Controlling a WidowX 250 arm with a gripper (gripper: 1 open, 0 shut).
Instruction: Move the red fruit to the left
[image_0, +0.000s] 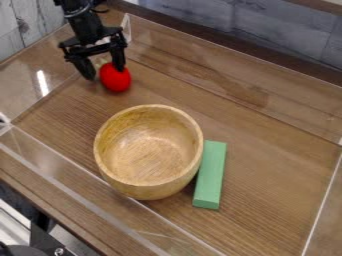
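Observation:
The red fruit (116, 79) is a small bright red toy with a bit of green at its top, lying on the wooden table at the upper left. My black gripper (96, 62) hangs just above and to the left of it, with its two fingers spread apart and nothing between them. The fruit lies free on the table near the right finger (118, 56).
A round wooden bowl (148, 150) stands in the middle of the table. A flat green rectangular block (211, 174) lies right beside it on the right. Clear plastic walls (40, 165) run around the table, close behind the gripper at the upper left.

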